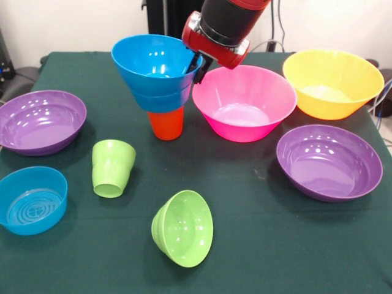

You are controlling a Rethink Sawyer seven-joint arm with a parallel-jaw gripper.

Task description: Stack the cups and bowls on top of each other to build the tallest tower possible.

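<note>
Stacking in progress, judging by the layout: tower (pixel 160 92) standing at the far middle of the table (pixel 263 251), consisting so far of an orange cup (pixel 166 124) as base and one blue bowl with a ridged side over it, the bowl (pixel 153 58) flaring wider above its ridge. Gripper (pixel 198 66) hanging at the right rim of the tower's blue bowl, between it and the pink bowl (pixel 244 104); jaw state not resolving here, whether pinching the rim or standing clear, so cannot tell. Lying loose and well apart from the tower: pink bowl just beside it on the right, yellow-orange bowl (pixel 332 82) at far right, one purple bowl (pixel 40 121) at left and another purple bowl (pixel 329 162) at right, a second blue bowl (pixel 32 200) at near left, lime green cup (pixel 112 168) near the middle, small lime green bowl (pixel 184 228) tipping on its side in front. Next move probably calling for clearing the rim cleanly without nudging the narrow base, then fetching a wider bowl, purple or pink, and centring it over the funnel. All pieces appearing as glossy hard plastic, smooth and slippery-looking; bowls conical with thin rims, purple ones shallow and wide, green cup showing stepped ridges; table wearing a dark green matt cloth.
</note>
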